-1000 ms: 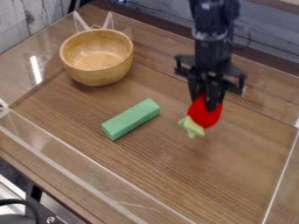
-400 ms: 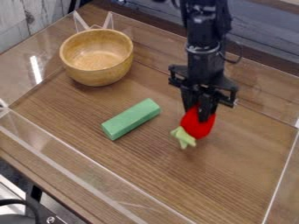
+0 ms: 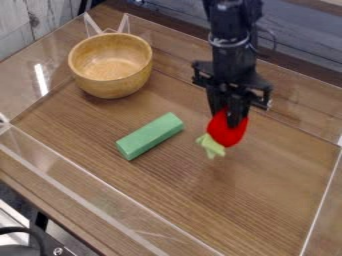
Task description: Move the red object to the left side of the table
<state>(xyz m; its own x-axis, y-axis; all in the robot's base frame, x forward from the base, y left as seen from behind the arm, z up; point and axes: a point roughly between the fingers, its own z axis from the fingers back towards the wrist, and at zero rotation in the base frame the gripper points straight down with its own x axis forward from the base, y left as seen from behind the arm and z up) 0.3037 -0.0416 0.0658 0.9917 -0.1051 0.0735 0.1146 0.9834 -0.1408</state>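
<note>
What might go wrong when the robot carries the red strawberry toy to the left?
The gripper seems to pinch only the red end of the strawberry toy, so the toy might slip out. The green block lies close beside it, so a low sideways swing may bump that. Going too far up and left, it might knock the wooden bowl.

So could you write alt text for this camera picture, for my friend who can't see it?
A robot gripper holds a small red toy with a pale green end over a brown wood-grain table. A green block lies nearby, with a round wooden bowl behind it.
</note>
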